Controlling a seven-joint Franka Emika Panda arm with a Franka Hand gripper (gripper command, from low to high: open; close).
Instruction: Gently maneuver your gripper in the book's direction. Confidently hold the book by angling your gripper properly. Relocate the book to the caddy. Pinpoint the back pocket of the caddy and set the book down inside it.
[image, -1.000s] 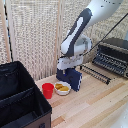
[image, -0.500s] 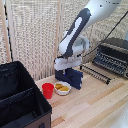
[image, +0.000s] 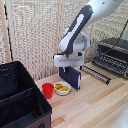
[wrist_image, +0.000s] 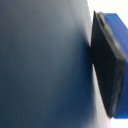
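Home-kitchen mock-up: toaster oven (image: 114, 56); wooden tabletop (image: 95, 102); red cup (image: 48, 90)

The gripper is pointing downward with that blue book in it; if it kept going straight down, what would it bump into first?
Most likely the wooden table. The gripper holds the book upright, so the book's lower edge would touch first, just beside the small bowl; depth is hard to judge.

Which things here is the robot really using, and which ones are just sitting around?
Using for the job:
- the gripper, clamped on the top of the book
- the book, hanging upright above the table
- the caddy, the big black bin

Just sitting around:
- the red cup
- the small white bowl of food
- the black toaster oven
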